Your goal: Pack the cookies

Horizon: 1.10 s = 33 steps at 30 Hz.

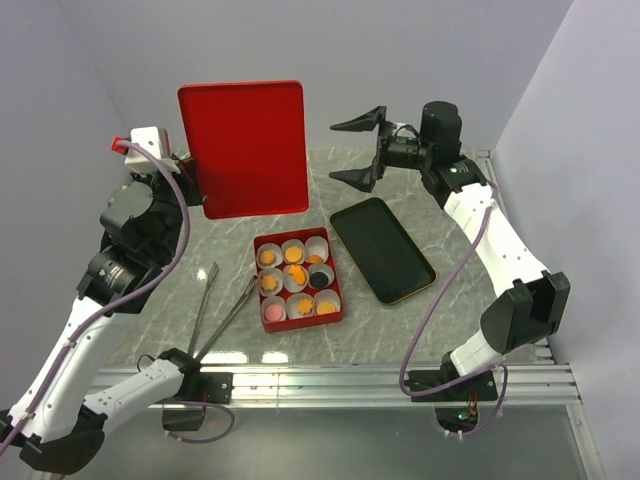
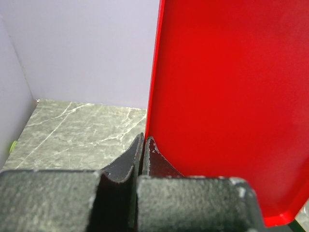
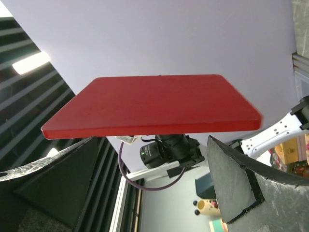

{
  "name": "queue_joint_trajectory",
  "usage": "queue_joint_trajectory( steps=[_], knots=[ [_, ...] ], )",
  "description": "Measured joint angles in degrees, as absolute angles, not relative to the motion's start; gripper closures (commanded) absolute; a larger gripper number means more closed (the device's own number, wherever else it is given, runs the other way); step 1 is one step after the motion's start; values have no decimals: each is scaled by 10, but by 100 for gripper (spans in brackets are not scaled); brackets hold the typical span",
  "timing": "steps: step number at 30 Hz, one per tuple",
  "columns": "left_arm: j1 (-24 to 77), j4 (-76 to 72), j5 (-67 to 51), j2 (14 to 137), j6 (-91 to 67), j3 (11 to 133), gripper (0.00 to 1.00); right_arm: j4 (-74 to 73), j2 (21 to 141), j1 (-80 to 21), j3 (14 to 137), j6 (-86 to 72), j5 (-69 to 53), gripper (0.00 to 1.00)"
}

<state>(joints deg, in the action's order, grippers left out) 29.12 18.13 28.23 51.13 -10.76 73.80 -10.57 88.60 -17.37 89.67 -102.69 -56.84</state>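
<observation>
Red lid [image 1: 243, 148], long axis upright, was pinched at one edge by the left end effector [image 2: 144, 145]; the right end effector [image 1: 334, 152] stood spread, facing it. We noted the cookies [image 1: 295, 255] in their box [image 1: 300, 322] mid-table, below the lid.

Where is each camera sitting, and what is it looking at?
Top external: above and behind, looking down at the table, the red box and its cookies; the left arm and right arm show.
Left wrist: on the left arm, looking along its shut left tool, which pinches the red lid's edge.
Right wrist: on the right arm, facing the lid, its open right tool either side.
Shared: all three see the red lid.
</observation>
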Motion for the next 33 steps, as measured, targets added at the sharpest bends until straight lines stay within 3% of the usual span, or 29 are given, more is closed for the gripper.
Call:
queue_joint_trajectory(
  steps=[22,33],
  knots=[
    [302,179,269,478,-58,719,100,-190,995,-255,997,-1020,-636,0],
    [303,172,292,507,-10,729,100,-538,1038,-256,1111,-741,-701,0]
  ],
)
